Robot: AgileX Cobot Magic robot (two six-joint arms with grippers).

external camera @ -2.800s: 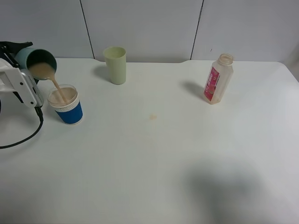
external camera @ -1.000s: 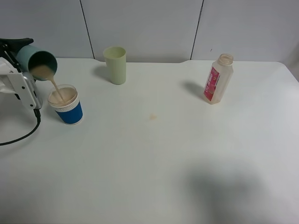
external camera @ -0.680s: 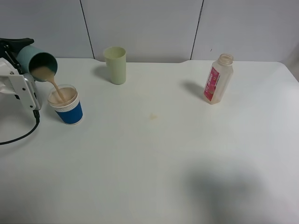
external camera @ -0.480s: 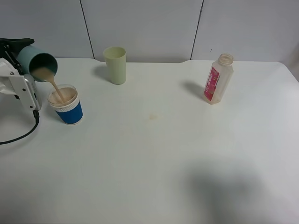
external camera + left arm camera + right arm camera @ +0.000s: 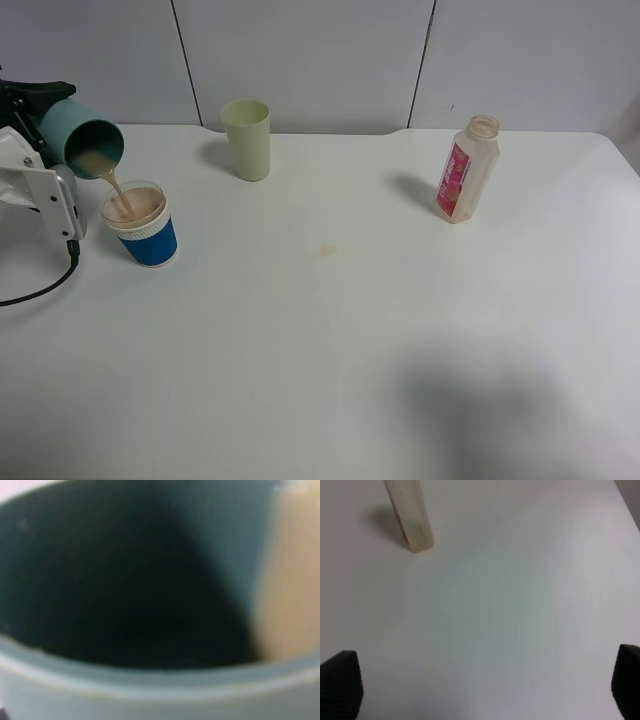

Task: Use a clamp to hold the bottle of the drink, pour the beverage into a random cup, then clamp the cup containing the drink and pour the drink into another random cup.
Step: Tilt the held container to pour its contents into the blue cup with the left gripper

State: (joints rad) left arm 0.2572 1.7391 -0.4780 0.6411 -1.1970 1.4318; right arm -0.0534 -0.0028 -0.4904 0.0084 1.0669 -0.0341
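- The left gripper (image 5: pixel 45 125) has its fingers clamped on the teal cup (image 5: pixel 82 135), holding it tipped above the far left edge of the white surface (image 5: pixel 330 330), mouth toward the blue cup (image 5: pixel 142 224).
- A thin stream of tan drink (image 5: pixel 112 188) runs from the teal cup's lower lip into the blue cup just below it, which stands upright and is already nearly full.
- The left wrist view is filled by the teal cup's dark inside (image 5: pixel 125 580), blurred, with pale tan liquid (image 5: pixel 290 580) along one side.
- A pale yellow-green cup (image 5: pixel 247 139) stands upright near the back edge, well apart from the pour.
- The bottle (image 5: pixel 466 168) stands upright and uncapped on the right side of the surface, looking nearly empty.
- The right gripper (image 5: pixel 485 690) hovers well away from the bottle, its dark fingers (image 5: pixel 340 682) spread wide, holding nothing.
- A small tan spot (image 5: pixel 327 250) marks the surface near its middle.
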